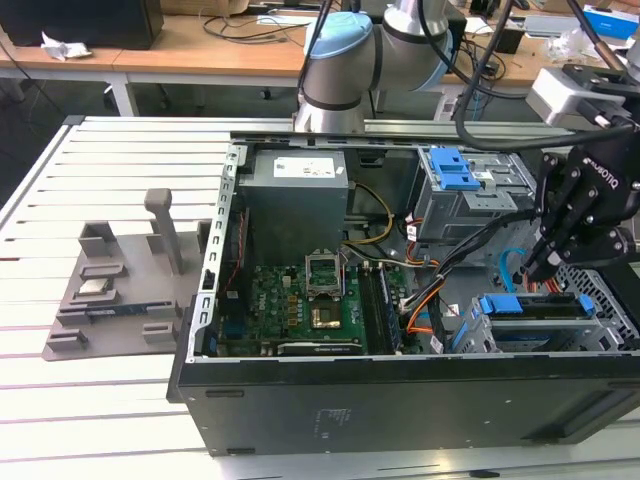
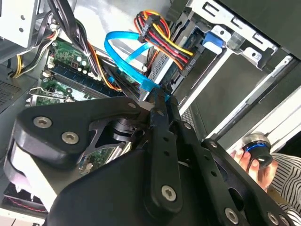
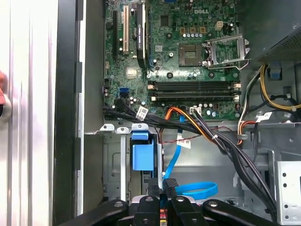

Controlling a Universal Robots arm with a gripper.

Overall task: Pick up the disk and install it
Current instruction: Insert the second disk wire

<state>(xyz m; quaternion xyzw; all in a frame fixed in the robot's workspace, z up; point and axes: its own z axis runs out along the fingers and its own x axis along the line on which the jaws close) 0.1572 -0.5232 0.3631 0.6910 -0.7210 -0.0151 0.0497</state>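
Observation:
The disk (image 1: 535, 307) sits on edge in the lower grey drive cage at the exterior view's right end of the open computer case, with its blue carrier showing at both ends. My gripper (image 1: 532, 270) hangs just above it, fingers pointing down and closed on a blue data cable. In the first wrist view the gripper (image 3: 164, 184) is over the cage, beside a blue plastic end piece (image 3: 141, 157). The blue data cable (image 2: 123, 44) loops out from the gripper (image 2: 159, 96) in the second wrist view.
An upper drive cage with a blue latch (image 1: 450, 168) stands behind my gripper. The motherboard (image 1: 310, 300) and bundled cables (image 3: 207, 134) fill the case middle. A grey fixture (image 1: 100, 295) with small parts lies at the exterior view's left. A person's hand (image 2: 256, 162) holds a round knob outside the case.

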